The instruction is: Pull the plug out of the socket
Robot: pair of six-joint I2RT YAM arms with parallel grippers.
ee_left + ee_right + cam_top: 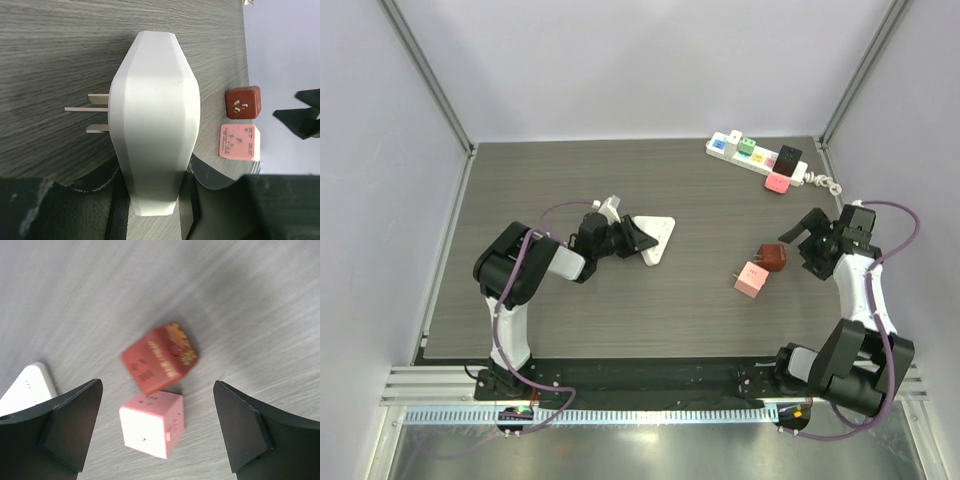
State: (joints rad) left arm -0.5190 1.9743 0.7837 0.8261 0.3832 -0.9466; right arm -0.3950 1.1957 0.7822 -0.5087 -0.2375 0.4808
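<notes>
The left end effector [638, 237] is clamped on the narrow end of a smooth, faceted white plug [155, 120]. The plug is held up off the table top, near the middle of the table [570, 310], a dark grey surface with wood grain, and its three flat metal prongs are bare. The right end effector [807, 244] hangs with its jaws spread wide by the right edge. Just beside it are a glossy red cube plug [772, 258] and a matte pink cube plug [752, 279]. A long white power strip [757, 158] with coloured cubes plugged into it sits at the far right corner.
</notes>
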